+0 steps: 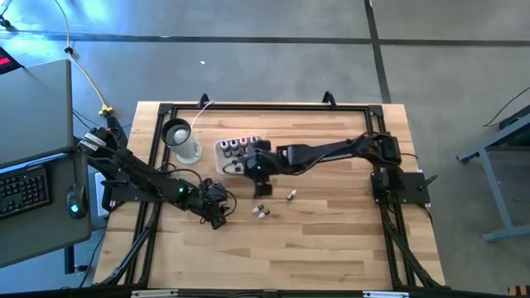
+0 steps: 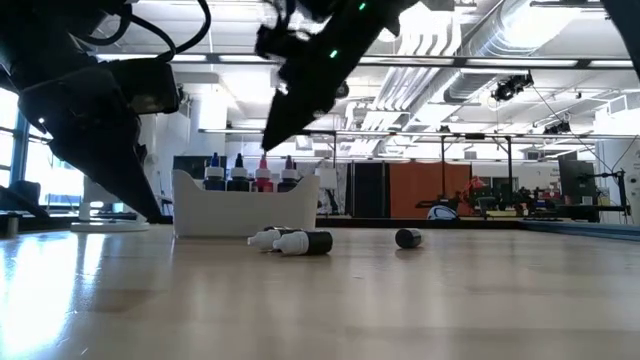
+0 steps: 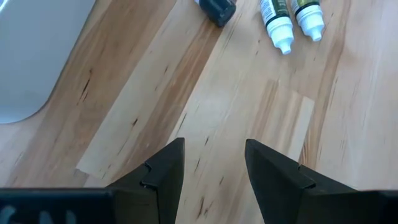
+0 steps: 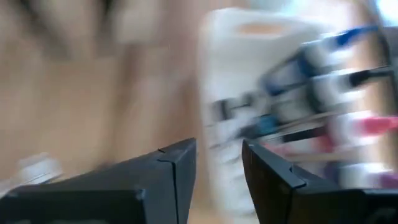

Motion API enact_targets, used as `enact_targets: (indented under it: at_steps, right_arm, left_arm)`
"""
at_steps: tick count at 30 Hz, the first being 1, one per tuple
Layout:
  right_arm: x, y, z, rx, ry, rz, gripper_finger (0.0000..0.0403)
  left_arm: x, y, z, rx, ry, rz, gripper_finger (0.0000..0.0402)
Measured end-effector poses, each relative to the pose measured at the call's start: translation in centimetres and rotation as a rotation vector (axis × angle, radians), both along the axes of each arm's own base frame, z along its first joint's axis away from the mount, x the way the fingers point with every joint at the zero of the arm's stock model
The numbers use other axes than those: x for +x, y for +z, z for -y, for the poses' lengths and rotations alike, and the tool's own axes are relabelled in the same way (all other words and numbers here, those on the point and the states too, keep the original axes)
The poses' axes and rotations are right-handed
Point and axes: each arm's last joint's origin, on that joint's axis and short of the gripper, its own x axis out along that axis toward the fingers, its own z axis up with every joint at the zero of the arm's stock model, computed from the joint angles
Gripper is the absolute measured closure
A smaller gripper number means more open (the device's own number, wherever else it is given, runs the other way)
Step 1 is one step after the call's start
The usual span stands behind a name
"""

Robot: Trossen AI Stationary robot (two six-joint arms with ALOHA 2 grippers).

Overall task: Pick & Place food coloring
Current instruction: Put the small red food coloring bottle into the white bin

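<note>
Just beside tray (image 1: 225,162) edge, right claw (image 1: 258,168).

Arms, as we see them:
Right arm: stretched across toward table centre; right gripper (image 1: 258,171) raised off the surface, fingers (image 4: 171,180) parted, nothing between them.
Left arm: low, angled inward; left gripper (image 1: 219,201) near the surface, fingers (image 3: 163,177) apart, empty.

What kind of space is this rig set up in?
Looks like an industrial lab or workshop hall, not a home. The low view shows exposed ceiling ducts and strip lights over a wide open floor; the high view shows bare concrete floor around the wooden table, plus a keyboard beside it.
</note>
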Motion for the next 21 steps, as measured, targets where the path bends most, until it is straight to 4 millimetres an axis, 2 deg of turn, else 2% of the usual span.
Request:
enact_targets:
  at_steps: [3, 6, 9, 12, 16, 21]
  right_arm:
    - [-1.1, 0.5, -2.1, 0.114, 0.085, -0.074, 0.0279]
    - [-1.9, 0.0, -4.6, 0.21, 0.133, -0.153, 0.0279]
    - [-2.8, -0.4, -6.9, 0.206, 0.119, -0.23, 0.0279]
    - [-4.3, -0.4, -8.5, 0.122, 0.083, -0.324, 0.0279]
    - [-6.2, -1.2, -9.4, 0.033, 0.062, -0.485, 0.0279]
    - [-8.4, -4.6, -8.8, 0.026, 0.144, -0.64, 0.0279]
  left_arm:
    - [0.1, 0.0, 0.0, -0.006, 0.003, 0.007, 0.0234]
    - [0.1, 0.1, 0.0, -0.018, 0.015, 0.015, 0.0234]
    - [0.1, 0.1, 0.1, -0.025, 0.021, 0.022, 0.0234]
    - [0.2, 0.2, 0.1, -0.032, 0.02, 0.035, 0.0234]
    - [0.4, 0.3, 0.2, -0.042, 0.021, 0.055, 0.0234]
    - [0.5, 0.4, 0.2, -0.049, 0.023, 0.066, 0.0234]
